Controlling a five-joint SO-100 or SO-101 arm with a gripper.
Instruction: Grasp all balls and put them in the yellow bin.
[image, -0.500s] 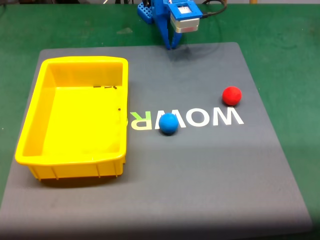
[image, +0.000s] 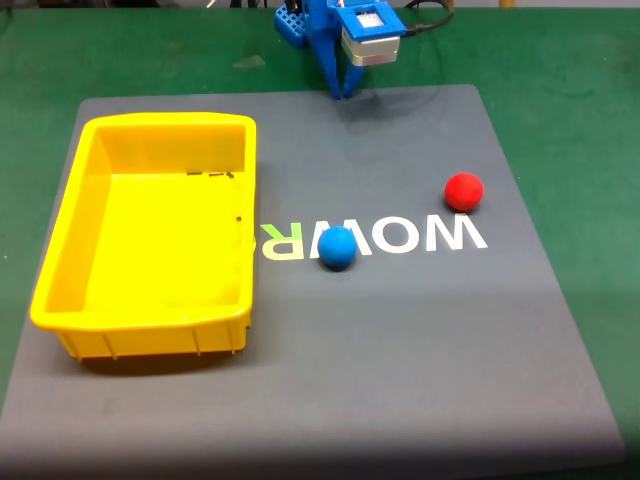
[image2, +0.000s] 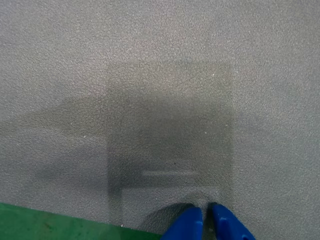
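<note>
In the fixed view the claw (image: 343, 92) hung at the top centre of the frame, tips down at the far edge of the grey mat (image: 420, 360), well apart from everything it had to collect; this looked like a parked pose, with no ball approached. In the wrist view its two blue fingertips (image2: 186, 226) stood pressed almost together at the lower edge of the frame, with only a thin slit between them and nothing held, and their shadow lay on the pebbled grey surface just above the green worktop (image2: 45, 220).

The blue ball (image: 337, 247) sat near the middle of the frame, on the white lettering (image: 420, 236) printed on the mat and just right of the yellow bin (image: 70, 265). The red ball (image: 464, 191) lay at the right of the frame, near the lettering's upper right end, well apart from the blue one. Both looked matte, round and equal in size, likely to roll if nudged.

The bin filled the left of the frame: glossy plastic, rectangular, with sloped walls, a rolled rim and ribbed outer sides. It held no ball, so the task seemed wholly ahead. The blue ball, being nearer the bin, appeared the easier first pick.
</note>
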